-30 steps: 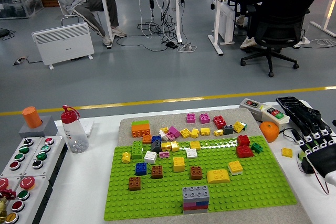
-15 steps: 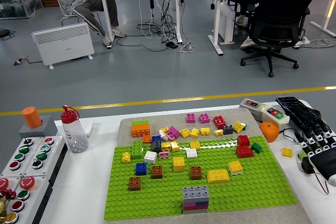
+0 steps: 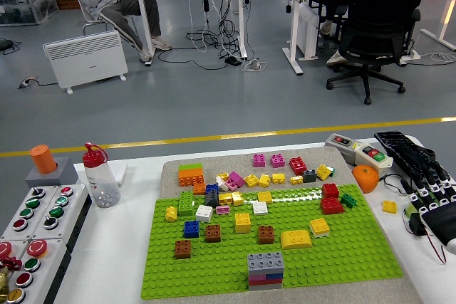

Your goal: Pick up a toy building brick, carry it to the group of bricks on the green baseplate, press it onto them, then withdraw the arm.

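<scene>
A green baseplate (image 3: pixel 342 247) lies in the middle of the table and carries many scattered bricks. At its near edge stands a stack (image 3: pixel 265 270) with a grey brick on top of pink, blue and red layers. More loose bricks, such as a red one (image 3: pixel 298 164) and two pink ones (image 3: pixel 268 159), lie on the grey mat (image 3: pixel 171 173) behind the plate. My right hand (image 3: pixel 417 172) rests at the table's right edge, fingers stretched out and holding nothing, well apart from the plate. A small yellow brick (image 3: pixel 389 206) lies just left of it.
An orange (image 3: pixel 365 177) and a button box (image 3: pixel 360 149) sit between the hand and the mat. A clear bottle with a red cap (image 3: pixel 100 177) and a panel of red and green buttons (image 3: pixel 32 229) stand at the left.
My right hand has slid slightly back toward the right edge. The bricks have not moved.
</scene>
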You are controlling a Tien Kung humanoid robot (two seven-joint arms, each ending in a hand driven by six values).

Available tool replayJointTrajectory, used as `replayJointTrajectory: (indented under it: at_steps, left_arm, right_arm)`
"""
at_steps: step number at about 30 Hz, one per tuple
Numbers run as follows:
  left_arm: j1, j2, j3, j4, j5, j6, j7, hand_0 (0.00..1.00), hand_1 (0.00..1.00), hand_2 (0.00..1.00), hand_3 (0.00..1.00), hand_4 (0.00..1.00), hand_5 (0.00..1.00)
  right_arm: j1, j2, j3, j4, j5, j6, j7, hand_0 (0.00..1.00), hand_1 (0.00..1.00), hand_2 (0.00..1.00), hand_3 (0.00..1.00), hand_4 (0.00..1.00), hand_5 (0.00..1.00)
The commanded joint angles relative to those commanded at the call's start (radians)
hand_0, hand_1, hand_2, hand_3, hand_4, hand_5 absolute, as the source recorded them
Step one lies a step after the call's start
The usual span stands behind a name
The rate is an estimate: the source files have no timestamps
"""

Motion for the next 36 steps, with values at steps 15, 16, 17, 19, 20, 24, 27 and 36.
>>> replayJointTrajectory:
  at_steps: [15,16,17,19,20,24,27,36]
  left_arm:
    - [0.021,-0.006,-0.005,0.0,0.029,-0.001,0.017,0.655,0.681,0.71,0.577,0.297,0.998]
    - [0.022,-0.006,-0.004,0.0,0.031,-0.001,0.018,0.655,0.681,0.71,0.577,0.297,0.998]
    - [0.023,-0.006,-0.004,0.0,0.031,-0.001,0.018,0.655,0.681,0.71,0.577,0.297,0.998]
    - [0.024,-0.007,-0.004,0.0,0.033,-0.002,0.019,0.655,0.681,0.709,0.577,0.296,0.998]
    - [0.024,-0.007,-0.003,0.0,0.033,-0.002,0.019,0.655,0.681,0.709,0.577,0.296,0.998]
    - [0.026,-0.007,-0.001,0.0,0.033,-0.002,0.019,0.655,0.681,0.709,0.577,0.296,0.998]
    - [0.025,-0.007,0.001,0.0,0.029,-0.001,0.018,0.655,0.682,0.709,0.578,0.295,0.998]
    - [0.021,-0.007,0.002,0.0,0.019,-0.002,0.015,0.656,0.682,0.709,0.577,0.294,0.998]
  right_arm:
    - [-0.019,0.001,-0.016,-0.004,0.002,-0.002,0.008,0.81,0.775,0.743,0.728,0.522,0.698]
    - [-0.021,0.0,-0.016,-0.004,0.004,-0.001,0.008,0.81,0.775,0.743,0.728,0.522,0.698]
    - [-0.021,0.0,-0.016,-0.005,0.005,0.001,0.008,0.81,0.775,0.743,0.728,0.522,0.698]
    - [-0.023,0.0,-0.017,-0.005,0.007,0.003,0.007,0.802,0.774,0.741,0.723,0.521,0.687]
    - [-0.024,0.001,-0.017,-0.005,0.008,0.005,0.006,0.802,0.774,0.741,0.723,0.521,0.687]
    - [-0.025,0.001,-0.017,-0.006,0.009,0.009,0.003,0.802,0.774,0.741,0.723,0.521,0.687]
    - [-0.023,0.001,-0.018,-0.006,0.009,0.009,0.0,0.799,0.772,0.735,0.714,0.527,0.669]
    - [-0.016,0.002,-0.019,-0.007,0.009,0.004,-0.002,0.8,0.771,0.731,0.717,0.518,0.648]
